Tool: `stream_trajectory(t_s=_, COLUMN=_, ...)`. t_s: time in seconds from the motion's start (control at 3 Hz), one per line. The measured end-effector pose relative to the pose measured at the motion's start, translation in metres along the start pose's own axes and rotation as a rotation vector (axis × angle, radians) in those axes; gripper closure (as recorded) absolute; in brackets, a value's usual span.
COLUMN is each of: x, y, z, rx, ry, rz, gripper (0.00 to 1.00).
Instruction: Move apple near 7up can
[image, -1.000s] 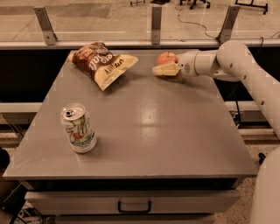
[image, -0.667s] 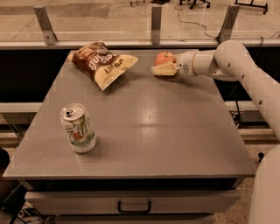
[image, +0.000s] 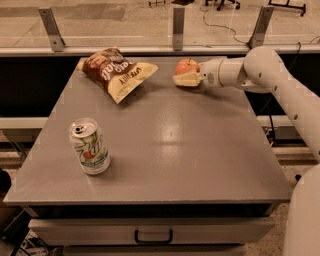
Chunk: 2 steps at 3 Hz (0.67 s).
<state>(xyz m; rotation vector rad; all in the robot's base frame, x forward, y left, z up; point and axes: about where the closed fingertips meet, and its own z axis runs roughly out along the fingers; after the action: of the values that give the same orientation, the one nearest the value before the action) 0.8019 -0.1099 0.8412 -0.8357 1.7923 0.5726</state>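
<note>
The reddish-orange apple (image: 186, 65) is at the far right of the grey table (image: 165, 145), held between the cream fingers of my gripper (image: 184, 74). The gripper reaches in from the right on the white arm (image: 260, 72) and is shut on the apple, which still rests on the table. The white and green 7up can (image: 90, 146) stands upright near the front left of the table, far from the apple.
A brown and cream chip bag (image: 115, 71) lies at the far left of the table. A glass railing with metal posts (image: 178, 27) runs behind the table. A drawer handle (image: 153, 236) is below the front edge.
The gripper with the apple has shifted slightly left. The can and chip bag have not moved.
</note>
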Motion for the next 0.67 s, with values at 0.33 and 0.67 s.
stream_trajectory(t_s=0.33, x=-0.004, y=0.009, z=-0.007, rx=-0.02, ry=0.009, rz=-0.007, gripper=1.0)
stream_trajectory(t_s=0.67, x=-0.005, y=0.025, z=-0.031, rx=-0.043, ry=0.027, rz=0.014, gripper=1.0)
